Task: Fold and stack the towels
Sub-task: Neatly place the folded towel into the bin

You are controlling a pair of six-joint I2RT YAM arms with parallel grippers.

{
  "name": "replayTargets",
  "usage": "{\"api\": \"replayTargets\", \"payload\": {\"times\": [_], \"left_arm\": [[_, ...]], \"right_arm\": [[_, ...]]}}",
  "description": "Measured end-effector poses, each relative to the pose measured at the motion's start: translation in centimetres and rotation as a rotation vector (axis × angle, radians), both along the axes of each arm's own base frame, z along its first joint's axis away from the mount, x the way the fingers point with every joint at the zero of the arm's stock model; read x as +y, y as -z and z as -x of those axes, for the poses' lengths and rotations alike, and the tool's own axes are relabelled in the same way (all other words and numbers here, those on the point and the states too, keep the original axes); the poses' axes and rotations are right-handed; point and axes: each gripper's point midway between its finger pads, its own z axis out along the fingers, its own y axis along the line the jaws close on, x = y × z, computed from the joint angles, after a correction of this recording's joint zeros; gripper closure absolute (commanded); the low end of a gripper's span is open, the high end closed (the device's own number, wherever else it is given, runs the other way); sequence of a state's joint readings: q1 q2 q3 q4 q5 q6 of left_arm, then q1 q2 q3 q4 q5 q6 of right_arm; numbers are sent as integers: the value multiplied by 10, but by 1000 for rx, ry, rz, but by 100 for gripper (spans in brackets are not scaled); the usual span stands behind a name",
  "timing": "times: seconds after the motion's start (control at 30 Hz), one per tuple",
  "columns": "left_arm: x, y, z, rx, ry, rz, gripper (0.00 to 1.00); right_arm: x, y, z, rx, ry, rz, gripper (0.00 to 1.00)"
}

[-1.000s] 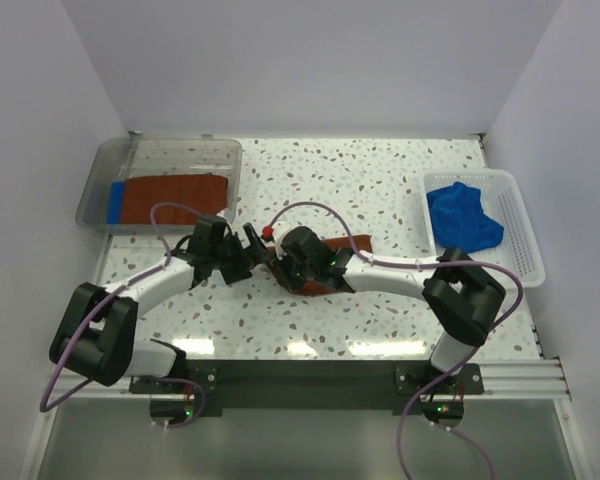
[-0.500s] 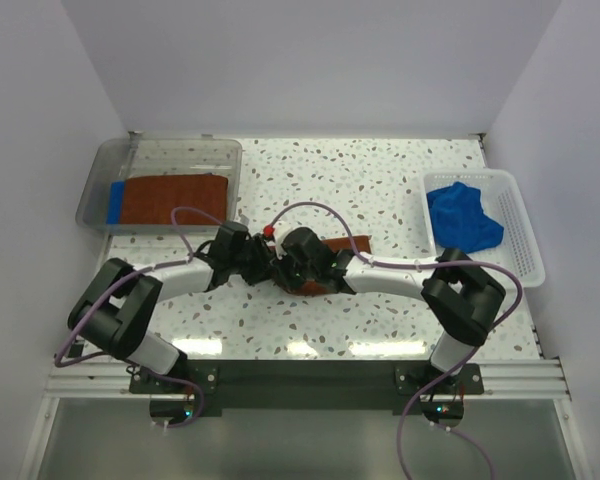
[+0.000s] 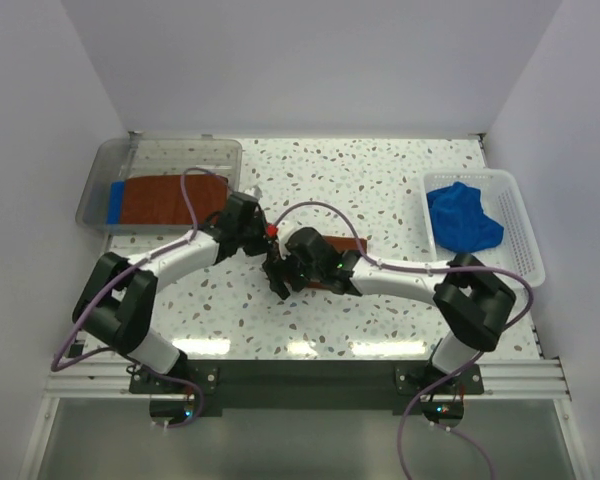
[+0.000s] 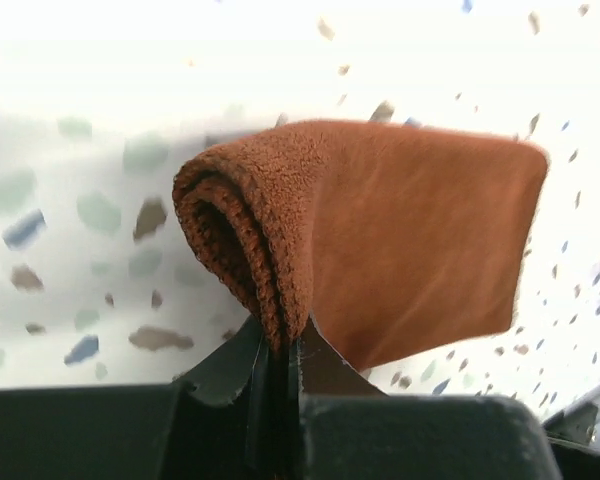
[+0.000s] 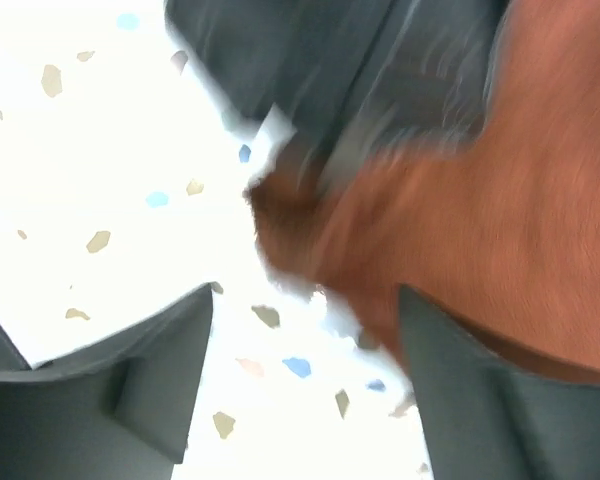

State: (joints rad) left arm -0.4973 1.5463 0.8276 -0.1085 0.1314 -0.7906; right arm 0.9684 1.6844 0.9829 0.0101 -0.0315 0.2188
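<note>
A folded rust-brown towel (image 4: 400, 220) hangs rolled at its edge in front of my left gripper (image 4: 285, 345), which is shut on that edge. From above, this towel (image 3: 342, 246) lies mid-table, mostly under the right arm, with the left gripper (image 3: 263, 237) at its left end. My right gripper (image 5: 305, 370) is open, its fingers (image 5: 150, 380) apart over bare table, and the towel (image 5: 480, 220) sits just beyond them. In the top view the right gripper (image 3: 278, 285) points toward the near left. More towels lie folded in the tray: rust-brown (image 3: 170, 200) and blue (image 3: 115, 201).
The clear plastic tray (image 3: 160, 155) stands at the back left. A white mesh basket (image 3: 515, 235) at the right holds a crumpled blue towel (image 3: 463, 215). Purple cables loop over both arms. The speckled table ends at walls at the back and on both sides.
My left gripper moved right to the towel's left end and shut on it. The right gripper opened and let go of the towel.
</note>
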Motion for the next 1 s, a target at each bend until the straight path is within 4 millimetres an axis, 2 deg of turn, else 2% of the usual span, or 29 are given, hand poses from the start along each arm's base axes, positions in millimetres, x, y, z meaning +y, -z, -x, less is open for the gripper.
{"api": "replayTargets", "payload": {"times": [0.1,0.2,0.3,0.37,0.5,0.63,0.83,1.0], "left_arm": [[4,-31,-26,-67,15,-62,100],[20,-70,-62,-144,1,-122,100],[54,-101,-96,-195,-44,-198,100],[84,-113,-112,-203,-83,-262,100],[142,-121,-125,-158,-134,-418,100],[182,-122,-128,-95,-153,-540,100],[244,-123,-138,-30,-211,-700,100],[284,-116,-157,3,-262,-753,100]], "right_arm": [[-11,-14,3,-21,0,23,3],[-25,-34,6,-50,0,37,1],[-39,-56,13,-75,2,36,1],[-51,-69,17,-90,12,38,1],[-75,-80,27,-98,33,62,1],[-93,-76,33,-89,55,115,1],[-107,-68,34,-85,74,181,1],[-113,-58,35,-72,66,233,1]]}}
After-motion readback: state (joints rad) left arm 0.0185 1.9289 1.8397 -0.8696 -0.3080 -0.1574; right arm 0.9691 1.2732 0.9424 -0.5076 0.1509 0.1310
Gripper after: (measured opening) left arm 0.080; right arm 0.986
